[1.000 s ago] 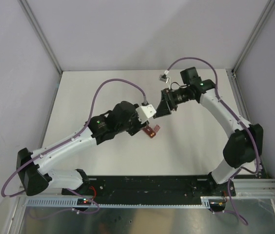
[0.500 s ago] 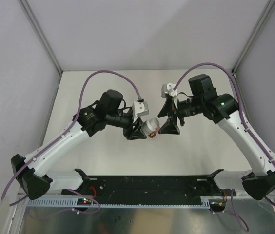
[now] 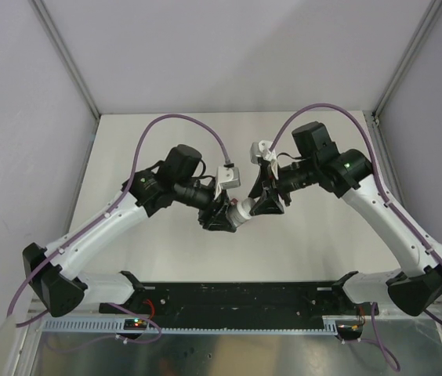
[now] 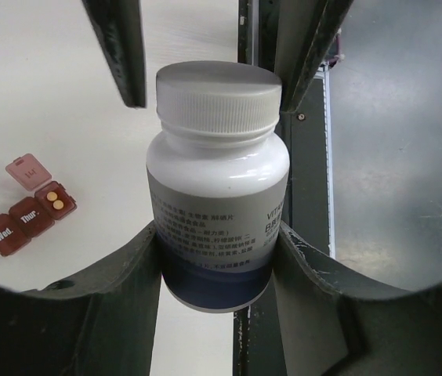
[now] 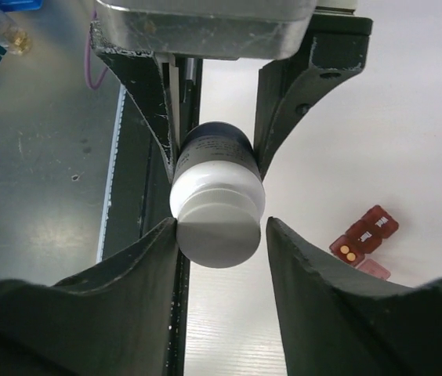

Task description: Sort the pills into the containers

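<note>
The pill box [image 4: 27, 213] is small, thin plastic. I judge it light and stiff, and likely to slide on the smooth table [image 4: 48, 94] if it is pushed from one side only. The best hold is probably across its two long sides, at the middle compartment. The lids look like thin snap flaps on a hinge, so they should be lifted only at the free edge and with little force.

It is dark red and half transparent, a short row of three square compartments. Two are closed and carry white labels, "Wed." and "Thur.". The third has its lid [image 4: 27, 171] thrown back, and two small orange pills [image 4: 52, 200] lie in it.

The left gripper [image 4: 215, 235] is closed on the lower body of a white pill bottle [image 4: 217, 180] and holds it in the air above the table. Seen from this gripper, the pill box lies on the table well apart, off to the side of its left finger.

The right gripper [image 5: 221, 227] faces the bottle from the other end. Its jaws stand partly open on both sides of the white ribbed cap [image 4: 217, 98], very near it. I cannot tell if they already press on it. From this gripper the box lies beyond its right finger, down on the table.

My judgement is that the cap must be twisted off before more pills can go into the box.
</note>
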Available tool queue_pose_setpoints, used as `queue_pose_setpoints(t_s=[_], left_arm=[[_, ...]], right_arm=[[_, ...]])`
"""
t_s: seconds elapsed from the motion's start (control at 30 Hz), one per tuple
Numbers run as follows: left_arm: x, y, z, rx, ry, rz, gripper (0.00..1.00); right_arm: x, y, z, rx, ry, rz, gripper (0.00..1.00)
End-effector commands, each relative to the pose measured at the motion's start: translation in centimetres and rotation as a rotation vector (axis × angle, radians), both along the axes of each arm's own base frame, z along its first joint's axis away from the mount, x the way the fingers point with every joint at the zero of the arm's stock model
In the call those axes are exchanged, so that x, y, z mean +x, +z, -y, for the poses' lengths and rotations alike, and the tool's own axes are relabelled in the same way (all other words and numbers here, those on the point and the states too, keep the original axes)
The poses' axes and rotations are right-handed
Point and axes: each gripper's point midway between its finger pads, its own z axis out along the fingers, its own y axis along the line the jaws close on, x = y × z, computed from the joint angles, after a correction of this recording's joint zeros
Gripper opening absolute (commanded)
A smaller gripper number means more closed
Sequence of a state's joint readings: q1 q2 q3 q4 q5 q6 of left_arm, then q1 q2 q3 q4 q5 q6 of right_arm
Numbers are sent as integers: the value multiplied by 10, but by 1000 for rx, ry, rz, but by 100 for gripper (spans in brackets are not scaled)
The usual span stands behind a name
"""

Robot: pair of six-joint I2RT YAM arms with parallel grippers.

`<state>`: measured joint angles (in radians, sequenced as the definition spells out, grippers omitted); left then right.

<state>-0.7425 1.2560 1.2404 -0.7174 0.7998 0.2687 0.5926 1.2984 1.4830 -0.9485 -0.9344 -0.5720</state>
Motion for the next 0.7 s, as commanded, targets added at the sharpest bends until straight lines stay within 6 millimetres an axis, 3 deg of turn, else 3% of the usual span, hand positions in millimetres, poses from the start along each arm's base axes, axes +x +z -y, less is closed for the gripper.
queue_pose_setpoints(t_s=[0.0, 0.23, 0.37, 0.5, 0.67], left_arm=[[-1, 25, 6, -63, -26, 6, 0], [8, 22, 6, -41, 8, 31, 0], [28, 14, 3, 20, 101, 99, 0], [62, 10, 0, 113, 287, 231, 0], [88, 10, -5, 180, 496, 432, 0]], right_arm=[[-5, 7, -6, 25, 47, -4, 49], [-8, 1, -11, 24, 67, -73, 22], [2, -4, -15, 21, 32, -162, 9], [25, -15, -21, 10, -52, -308, 4], [65, -32, -25, 8, -175, -528, 3]])
